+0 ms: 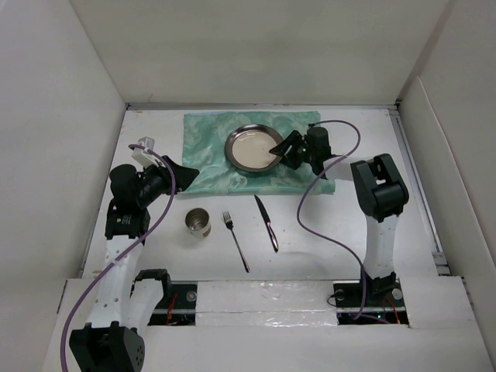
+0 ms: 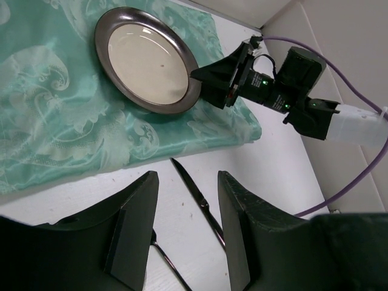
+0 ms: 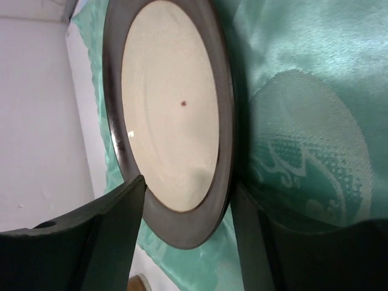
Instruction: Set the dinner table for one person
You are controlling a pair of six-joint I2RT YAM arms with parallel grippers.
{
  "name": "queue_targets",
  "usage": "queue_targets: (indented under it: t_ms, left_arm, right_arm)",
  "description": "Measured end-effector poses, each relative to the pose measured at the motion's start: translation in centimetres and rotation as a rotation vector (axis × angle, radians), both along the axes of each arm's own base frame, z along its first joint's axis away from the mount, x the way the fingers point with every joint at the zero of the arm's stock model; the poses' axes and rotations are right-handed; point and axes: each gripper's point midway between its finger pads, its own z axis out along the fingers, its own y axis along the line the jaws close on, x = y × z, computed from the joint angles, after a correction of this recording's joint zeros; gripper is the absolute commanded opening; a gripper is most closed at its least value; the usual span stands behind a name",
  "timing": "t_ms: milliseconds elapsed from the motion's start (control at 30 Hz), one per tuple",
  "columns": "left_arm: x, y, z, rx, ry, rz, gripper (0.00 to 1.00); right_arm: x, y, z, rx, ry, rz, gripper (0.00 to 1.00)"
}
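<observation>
A dark-rimmed plate with a cream centre (image 1: 253,149) lies on the green cloth mat (image 1: 209,136) at the back of the white dinner table (image 1: 349,232). My right gripper (image 1: 277,153) is open at the plate's right edge. In the right wrist view its jaws (image 3: 188,200) stand either side of the plate's rim (image 3: 176,224). My left gripper (image 1: 186,170) is open and empty at the mat's left edge. A metal cup (image 1: 198,222), a fork (image 1: 235,240) and a knife (image 1: 266,222) lie on the table in front of the mat.
White walls enclose the table on the left, back and right. A purple cable (image 1: 318,217) loops from the right arm over the table. In the left wrist view the knife (image 2: 200,200) and the fork handle (image 2: 163,257) lie below my open left gripper (image 2: 185,224).
</observation>
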Motion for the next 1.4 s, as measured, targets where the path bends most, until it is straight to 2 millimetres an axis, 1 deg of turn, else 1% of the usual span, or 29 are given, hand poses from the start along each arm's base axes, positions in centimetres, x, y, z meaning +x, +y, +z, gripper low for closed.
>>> queue_targets:
  t_ms: [100, 133, 200, 233, 300, 333, 367, 400, 433, 467, 533, 567, 600, 633, 700, 733, 767, 800, 867, 900, 967, 1033, 1100, 1133, 1200, 1267, 1333, 1367, 1400]
  left_arm:
    - [0.1, 0.1, 0.0, 0.002, 0.001, 0.007, 0.41]
    - [0.1, 0.2, 0.0, 0.003, 0.001, 0.011, 0.38]
    - [0.1, 0.3, -0.1, 0.007, 0.002, 0.023, 0.23]
    - [0.1, 0.5, -0.1, 0.013, 0.004, 0.03, 0.11]
    - [0.2, 0.7, 0.3, 0.023, -0.004, 0.046, 0.0]
    - [0.3, 0.8, 0.6, 0.027, -0.013, 0.051, 0.0]
    - [0.3, 0.9, 0.8, 0.031, -0.022, 0.057, 0.0]
    - [0.4, 1.1, 1.0, 0.033, -0.029, 0.066, 0.0]
    - [0.4, 1.1, 1.2, 0.035, -0.035, 0.072, 0.0]
    - [0.4, 1.2, 1.4, 0.036, -0.041, 0.077, 0.0]
    - [0.3, 1.2, 1.5, 0.036, -0.045, 0.078, 0.0]
    - [0.3, 1.3, 1.5, 0.037, -0.045, 0.08, 0.0]
    - [0.3, 1.3, 1.5, 0.037, -0.046, 0.082, 0.0]
    - [0.4, 1.3, 1.5, 0.038, -0.045, 0.085, 0.03]
    - [0.4, 1.4, 1.5, 0.039, -0.044, 0.088, 0.11]
    - [0.5, 1.4, 1.5, 0.041, -0.045, 0.091, 0.17]
    - [0.5, 1.5, 1.5, 0.044, -0.044, 0.097, 0.18]
    - [0.5, 1.7, 1.4, 0.05, -0.04, 0.106, 0.19]
    - [0.5, 2.1, 1.6, 0.065, -0.035, 0.131, 0.22]
    - [0.6, 2.3, 1.8, 0.071, -0.038, 0.142, 0.23]
    - [0.6, 2.7, 2.5, 0.081, -0.058, 0.163, 0.24]
    - [0.6, 3.0, 3.2, 0.09, -0.077, 0.182, 0.24]
    - [0.6, 3.2, 3.8, 0.097, -0.092, 0.196, 0.25]
    - [0.6, 3.3, 3.9, 0.1, -0.096, 0.2, 0.27]
    - [0.6, 3.6, 4.0, 0.107, -0.097, 0.215, 0.28]
    - [0.6, 3.7, 4.0, 0.109, -0.094, 0.222, 0.28]
    - [0.6, 3.8, 3.9, 0.11, -0.091, 0.226, 0.28]
    - [0.6, 3.8, 3.9, 0.111, -0.09, 0.229, 0.28]
    - [0.6, 3.8, 3.8, 0.111, -0.088, 0.23, 0.28]
  right_arm:
    - [-1.0, -0.6, 1.0, -0.03, -0.025, 0.015, 0.64]
    - [-1.6, -0.8, 1.5, -0.04, -0.034, 0.021, 0.64]
    - [-3.0, -1.3, 2.5, -0.052, -0.059, 0.033, 0.63]
    - [-3.9, -1.5, 3.0, -0.055, -0.07, 0.041, 0.62]
    - [-5.7, -1.9, 3.6, -0.051, -0.091, 0.06, 0.6]
    - [-5.7, -1.7, 4.0, -0.044, -0.112, 0.072, 0.51]
    - [-7.7, -2.2, 3.5, -0.049, -0.098, 0.083, 0.45]
    - [-8.9, -2.4, 3.1, -0.041, -0.098, 0.097, 0.38]
    - [-10.4, -2.5, 2.5, -0.041, -0.087, 0.116, 0.13]
    - [-11.8, -2.6, 1.9, -0.044, -0.074, 0.135, 0.0]
    - [-14.3, -1.7, 1.6, -0.05, -0.059, 0.191, 0.0]
    - [-15.3, -0.8, 2.0, -0.054, -0.071, 0.227, 0.0]
    - [-16.3, 0.7, 2.7, -0.066, -0.1, 0.279, 0.0]
    - [-17.4, 2.4, 3.8, -0.083, -0.133, 0.335, 0.0]
    - [-19.1, 6.7, 7.2, -0.124, -0.246, 0.443, 0.0]
    - [-20.0, 9.1, 9.3, -0.142, -0.317, 0.49, 0.1]
    - [-21.0, 11.6, 11.5, -0.159, -0.386, 0.53, 0.16]
    - [-21.8, 13.7, 13.6, -0.172, -0.455, 0.559, 0.27]
    - [-23.5, 17.2, 17.2, -0.182, -0.572, 0.598, 0.35]
    - [-24.3, 18.5, 18.3, -0.194, -0.612, 0.613, 0.38]
    - [-24.8, 20.5, 19.0, -0.233, -0.653, 0.632, 0.45]
    - [-24.2, 21.9, 17.5, -0.316, -0.647, 0.639, 0.46]
    - [-23.8, 22.9, 14.6, -0.405, -0.616, 0.659, 0.46]
    - [-23.7, 23.1, 12.8, -0.456, -0.591, 0.671, 0.46]
    - [-23.9, 23.1, 9.2, -0.551, -0.538, 0.697, 0.46]
    - [-24.4, 22.6, 6.1, -0.635, -0.49, 0.721, 0.46]
    - [-24.7, 22.0, 4.0, -0.696, -0.458, 0.736, 0.46]
    - [-25.0, 21.9, 3.4, -0.716, -0.448, 0.741, 0.45]
    - [-25.1, 21.8, 3.0, -0.729, -0.444, 0.743, 0.41]
